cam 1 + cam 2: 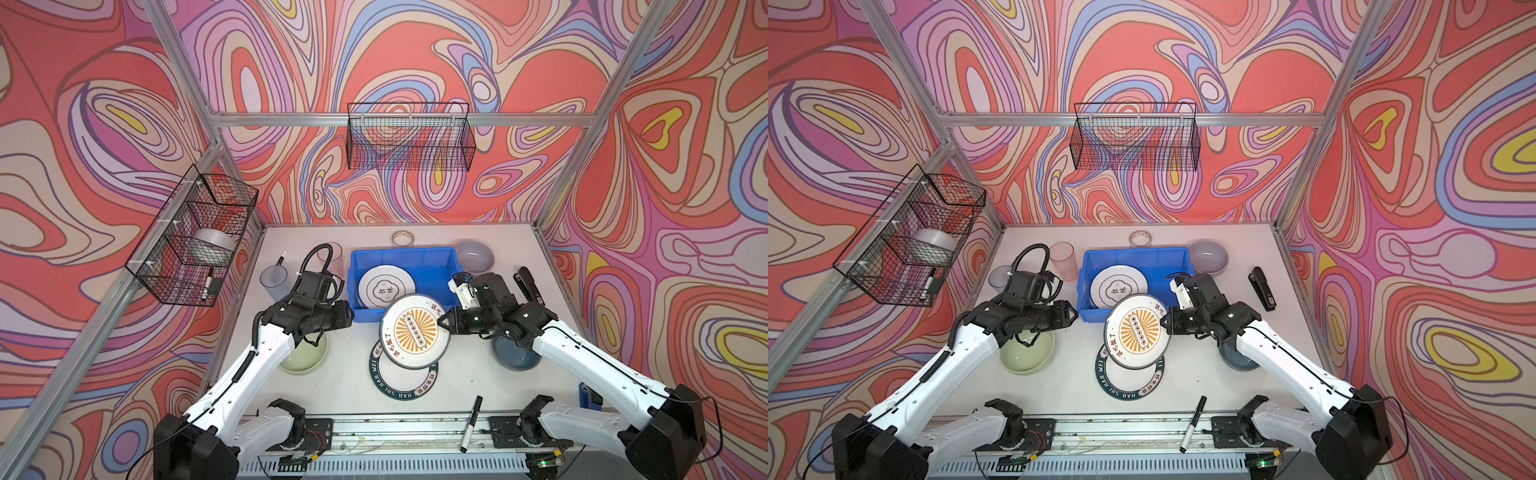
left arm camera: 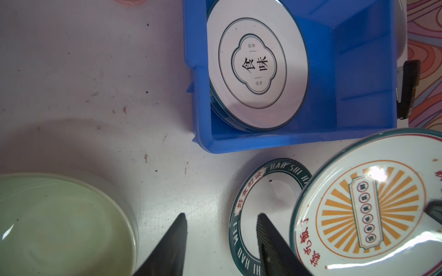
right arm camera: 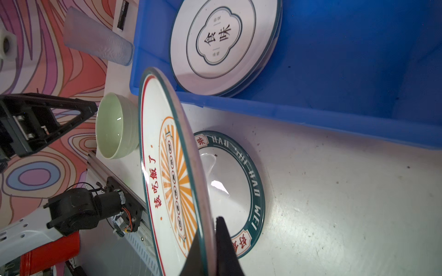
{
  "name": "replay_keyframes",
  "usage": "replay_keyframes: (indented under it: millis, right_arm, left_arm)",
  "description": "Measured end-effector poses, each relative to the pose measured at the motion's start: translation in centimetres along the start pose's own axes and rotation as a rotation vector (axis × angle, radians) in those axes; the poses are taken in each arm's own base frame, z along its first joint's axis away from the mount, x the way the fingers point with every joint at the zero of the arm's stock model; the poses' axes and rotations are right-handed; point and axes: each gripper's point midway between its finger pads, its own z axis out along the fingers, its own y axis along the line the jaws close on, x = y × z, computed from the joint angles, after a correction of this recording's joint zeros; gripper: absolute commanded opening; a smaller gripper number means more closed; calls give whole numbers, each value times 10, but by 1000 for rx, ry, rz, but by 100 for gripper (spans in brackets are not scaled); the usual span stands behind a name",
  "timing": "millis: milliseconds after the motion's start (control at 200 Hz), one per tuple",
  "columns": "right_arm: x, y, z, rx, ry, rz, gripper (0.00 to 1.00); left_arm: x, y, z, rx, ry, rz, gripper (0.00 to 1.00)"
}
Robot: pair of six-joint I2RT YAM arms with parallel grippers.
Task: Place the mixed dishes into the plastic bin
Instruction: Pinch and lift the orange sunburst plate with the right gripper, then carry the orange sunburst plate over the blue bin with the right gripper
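Note:
My right gripper (image 1: 441, 323) (image 3: 210, 229) is shut on the rim of a white plate with an orange sunburst (image 1: 415, 332) (image 3: 167, 167). It holds the plate tilted above the table, just in front of the blue plastic bin (image 1: 399, 252). White plates (image 1: 386, 286) lie stacked inside the bin. Under the held plate, a plate with a dark lettered rim (image 1: 399, 384) lies flat. My left gripper (image 1: 351, 318) (image 2: 222, 216) is open and empty near the bin's front left corner, above the pale green bowl (image 1: 303, 359). A dark blue bowl (image 1: 515, 359) sits under the right arm.
A lavender bowl (image 1: 476, 253) stands right of the bin; pink (image 1: 332, 253) and bluish (image 1: 274, 282) tumblers stand left of it. A tape roll (image 1: 402, 237) lies behind, a stapler (image 1: 527, 286) at right, a marker (image 1: 471, 424) on the front rail. Wire baskets (image 1: 409, 137) hang on the walls.

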Motion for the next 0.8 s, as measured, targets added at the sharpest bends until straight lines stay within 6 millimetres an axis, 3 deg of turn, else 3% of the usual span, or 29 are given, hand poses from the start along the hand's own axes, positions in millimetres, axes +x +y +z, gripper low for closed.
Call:
replay_keyframes:
  millis: [436,626,801]
  right_arm:
    - [-86,-13,-9,36,-109,26,0]
    - [-119,-16,2,49,-125,12,0]
    - [-134,-22,14,71,-127,12,0]
  left_arm:
    - [-34,4,42,-59,36,39,42]
    - [-49,8,57,-101,29,50,40]
    - [-47,16,72,-134,60,54,36]
